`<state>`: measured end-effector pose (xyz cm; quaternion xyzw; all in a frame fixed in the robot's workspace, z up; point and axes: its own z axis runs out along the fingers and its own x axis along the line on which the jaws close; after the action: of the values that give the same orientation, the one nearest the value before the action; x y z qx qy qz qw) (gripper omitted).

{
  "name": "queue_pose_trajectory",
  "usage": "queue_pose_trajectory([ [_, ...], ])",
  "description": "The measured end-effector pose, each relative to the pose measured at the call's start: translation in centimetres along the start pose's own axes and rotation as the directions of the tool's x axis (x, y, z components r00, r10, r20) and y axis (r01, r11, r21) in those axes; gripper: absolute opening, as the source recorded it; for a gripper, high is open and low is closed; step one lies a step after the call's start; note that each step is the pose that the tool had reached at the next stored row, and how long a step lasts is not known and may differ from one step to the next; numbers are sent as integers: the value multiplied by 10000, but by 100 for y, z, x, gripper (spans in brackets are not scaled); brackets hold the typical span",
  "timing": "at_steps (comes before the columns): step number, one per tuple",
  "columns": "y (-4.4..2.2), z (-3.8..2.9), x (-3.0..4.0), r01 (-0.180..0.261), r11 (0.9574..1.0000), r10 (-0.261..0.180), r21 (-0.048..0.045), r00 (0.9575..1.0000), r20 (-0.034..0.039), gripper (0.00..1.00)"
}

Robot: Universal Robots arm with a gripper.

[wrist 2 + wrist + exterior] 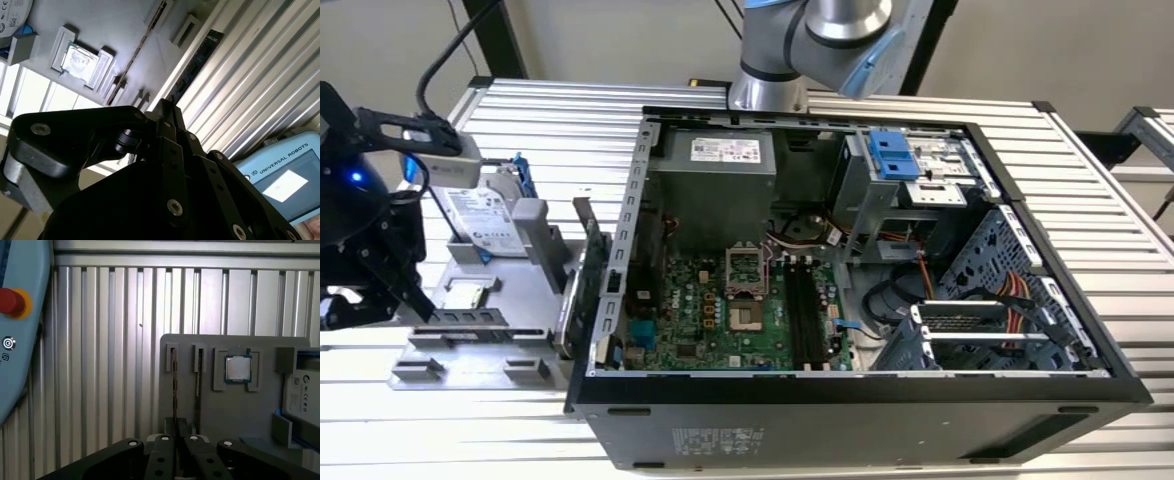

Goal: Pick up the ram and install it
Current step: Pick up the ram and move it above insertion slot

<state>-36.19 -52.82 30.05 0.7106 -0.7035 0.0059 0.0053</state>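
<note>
The ram (174,380) stands on edge in my gripper over the grey holder (260,415), so the first wrist view shows just its thin edge; in the second wrist view the ram (142,45) is a long dark strip out from the fingertips. My gripper (177,426) hangs above the holder's near end, roughly in line with a slot. Its black fingers meet at a point (167,106), shut with the ram between them. In the exterior view the gripper (400,280) is at the far left over the holder (480,350).
On the holder sit a hard drive (487,210) and a processor (238,368). A green card (594,265) stands upright between the holder and the open computer case (854,410). Long black slots (807,320) lie on the motherboard. A teach pendant (20,315) lies on the ribbed table.
</note>
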Motion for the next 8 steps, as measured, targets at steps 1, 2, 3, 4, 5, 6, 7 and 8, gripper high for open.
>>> queue_pose_trajectory([
  [1,0,-8,0,0,10000,0,0,10000,0,0],
  [2,0,-15,0,0,10000,0,0,10000,0,0],
  [3,0,-23,0,0,10000,0,-1,10000,-1,0],
  [4,0,-31,1,0,10000,0,-1,10000,-1,0],
  [5,0,-38,1,0,10000,0,0,10000,0,0],
  [6,0,-46,1,0,10000,0,0,10000,0,0],
  [7,0,-53,1,0,10000,0,0,10000,-1,0],
  [8,0,-58,1,0,10000,0,1,10000,0,0],
])
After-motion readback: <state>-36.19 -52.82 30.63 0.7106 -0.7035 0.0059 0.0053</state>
